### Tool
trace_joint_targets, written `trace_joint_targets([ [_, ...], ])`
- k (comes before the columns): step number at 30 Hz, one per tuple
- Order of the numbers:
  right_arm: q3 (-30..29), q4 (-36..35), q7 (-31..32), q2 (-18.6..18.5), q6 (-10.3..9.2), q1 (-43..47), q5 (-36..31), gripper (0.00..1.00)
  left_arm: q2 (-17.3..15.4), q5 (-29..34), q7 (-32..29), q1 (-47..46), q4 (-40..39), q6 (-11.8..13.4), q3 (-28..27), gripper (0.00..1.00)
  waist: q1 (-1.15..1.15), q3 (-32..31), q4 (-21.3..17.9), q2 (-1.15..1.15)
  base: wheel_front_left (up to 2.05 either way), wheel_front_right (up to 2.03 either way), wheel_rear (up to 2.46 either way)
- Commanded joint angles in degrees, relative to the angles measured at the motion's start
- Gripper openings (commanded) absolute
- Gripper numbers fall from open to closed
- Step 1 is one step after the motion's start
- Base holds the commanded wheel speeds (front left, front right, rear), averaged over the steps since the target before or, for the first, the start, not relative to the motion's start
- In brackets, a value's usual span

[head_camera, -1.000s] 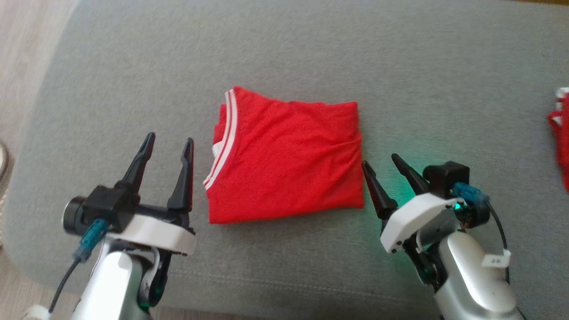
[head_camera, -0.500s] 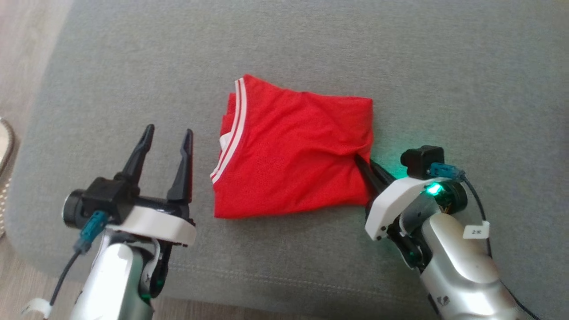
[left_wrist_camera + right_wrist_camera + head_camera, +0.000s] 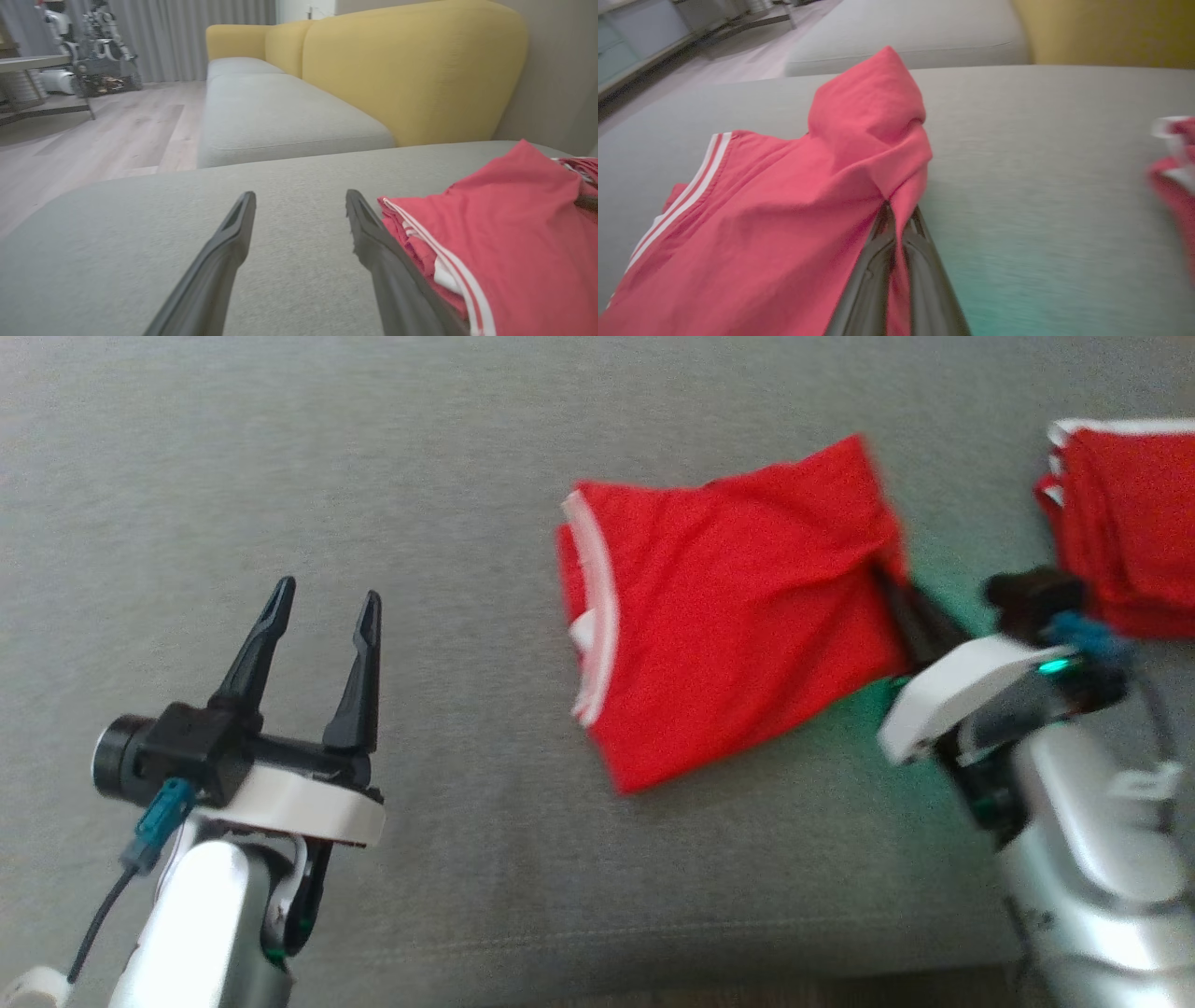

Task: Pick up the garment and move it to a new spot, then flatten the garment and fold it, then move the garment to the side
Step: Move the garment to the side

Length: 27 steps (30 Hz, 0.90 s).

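Since a second ago the right gripper [image 3: 892,588] has shut on the right edge of the garment [image 3: 738,616], which now lies closer to the red pile [image 3: 1130,523] and farther from the left gripper [image 3: 327,593]; the head view itself has swung to the right.

At lower left the left gripper hangs above the grey cushion [image 3: 280,448], jaws spread with nothing between them; in its wrist view [image 3: 300,193] the white-striped collar of the garment [image 3: 504,224] sits just beside one finger, with a yellow backrest [image 3: 411,70] beyond.

Right of centre the garment lies folded on the cushion, turned askew, collar to the left, red with white stripes; in the right wrist view its far corner [image 3: 784,224] stands up in a peak above the cushion.

At its right edge the right gripper [image 3: 896,214] has its jaws pressed together, pinching the cloth; a green glow falls on the cushion beneath it.

At upper right the pile [image 3: 1174,186] lies near the garment but apart from it; that side of the head view is blurred.
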<state>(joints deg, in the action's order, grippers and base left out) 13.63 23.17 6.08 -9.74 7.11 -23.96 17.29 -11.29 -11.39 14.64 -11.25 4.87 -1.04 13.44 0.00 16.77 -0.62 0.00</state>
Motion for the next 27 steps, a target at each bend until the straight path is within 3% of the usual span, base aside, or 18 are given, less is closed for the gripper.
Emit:
trace_joint_targets([
  [1, -0.7, -2.8, 0.2, -1.2, 0.37, -1.4, -0.4, 0.00, -1.5, 0.5, 0.0, -2.4, -2.4, -0.1, -2.1, 1.00, 0.00, 2.2, -3.3, 0.00, 0.00, 0.00, 0.00],
  [15, -18.4, -11.2, 5.4, -10.0, 0.37, -6.2, -1.7, 0.00, -4.3, 1.4, -2.1, -5.8, -6.2, -0.4, -1.8, 1.00, 0.00, 8.9, -9.9, 0.00, 0.00, 0.00, 0.00],
  [21, -24.1, -14.2, 8.0, -12.2, 0.37, -8.2, -1.2, 0.00, -4.9, 1.4, -2.4, -6.7, -7.3, -0.5, -1.6, 1.00, 0.00, 10.8, -11.0, 0.00, 0.00, 0.00, 0.00],
  [27, -27.4, -13.9, 9.7, -12.2, 0.37, -10.1, -0.5, 0.00, -5.2, 1.3, -2.5, -7.6, -7.7, -0.7, -1.3, 1.00, 0.00, 12.8, -11.4, 0.00, 0.00, 0.00, 0.00],
])
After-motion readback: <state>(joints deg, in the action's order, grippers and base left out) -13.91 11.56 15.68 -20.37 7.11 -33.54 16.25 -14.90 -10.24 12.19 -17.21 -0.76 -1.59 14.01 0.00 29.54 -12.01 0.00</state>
